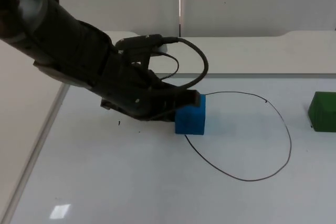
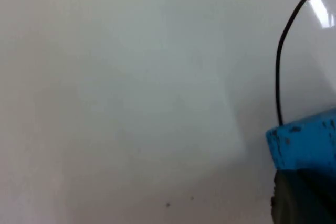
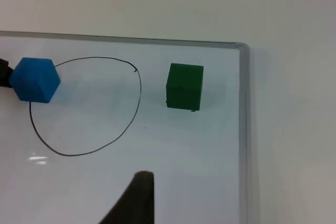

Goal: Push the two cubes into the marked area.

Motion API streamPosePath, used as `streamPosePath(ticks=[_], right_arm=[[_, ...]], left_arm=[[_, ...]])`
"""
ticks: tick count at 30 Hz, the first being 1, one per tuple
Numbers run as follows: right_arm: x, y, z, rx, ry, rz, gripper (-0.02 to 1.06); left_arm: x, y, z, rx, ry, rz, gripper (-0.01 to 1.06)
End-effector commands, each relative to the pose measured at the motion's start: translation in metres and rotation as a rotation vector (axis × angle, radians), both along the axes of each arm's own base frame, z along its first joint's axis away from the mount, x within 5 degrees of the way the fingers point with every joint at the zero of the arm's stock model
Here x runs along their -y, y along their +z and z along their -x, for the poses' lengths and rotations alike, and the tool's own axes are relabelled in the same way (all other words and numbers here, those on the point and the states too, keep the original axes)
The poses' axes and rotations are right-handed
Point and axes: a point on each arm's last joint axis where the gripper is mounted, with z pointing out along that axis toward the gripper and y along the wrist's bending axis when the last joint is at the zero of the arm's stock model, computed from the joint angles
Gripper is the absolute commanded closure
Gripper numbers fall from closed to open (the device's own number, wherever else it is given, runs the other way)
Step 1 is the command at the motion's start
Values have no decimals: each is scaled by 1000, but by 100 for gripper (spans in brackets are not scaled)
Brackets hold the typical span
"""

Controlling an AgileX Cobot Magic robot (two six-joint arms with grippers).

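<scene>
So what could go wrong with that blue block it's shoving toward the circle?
The left gripper touches the blue cube at its upper corner, so the cube might twist or slip sideways rather than slide straight. It sits on the drawn outline, only partly inside. The green cube lies outside, near the board's edge, awaiting the right arm.

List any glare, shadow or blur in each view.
Top view: a bright reflection patch on the white table, and the left gripper against the blue cube throws only soft shade. Left wrist view: soft and hazy, with a glare streak near the black outline. Right wrist view: faint glare just outside the outline, and a thin shadow under the green cube.
</scene>
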Motion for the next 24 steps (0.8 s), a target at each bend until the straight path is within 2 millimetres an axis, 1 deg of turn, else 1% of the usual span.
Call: streamPosePath(ticks=[1, 9, 16, 20, 24], right_arm=[[0, -1, 0, 5, -1, 2, -1], [0, -1, 0, 5, -1, 2, -1], [0, -1, 0, 5, -1, 2, -1], [0, -1, 0, 5, -1, 2, -1], [0, -1, 0, 5, -1, 2, -1]], left_arm=[[2, 1, -2, 8, 7, 0, 105], [2, -5, -1, -8, 7, -3, 105], [4, -2, -4, 1, 9, 6, 105], [10, 1, -3, -1, -7, 38, 105], [20, 0, 3, -2, -28, 38, 105]])
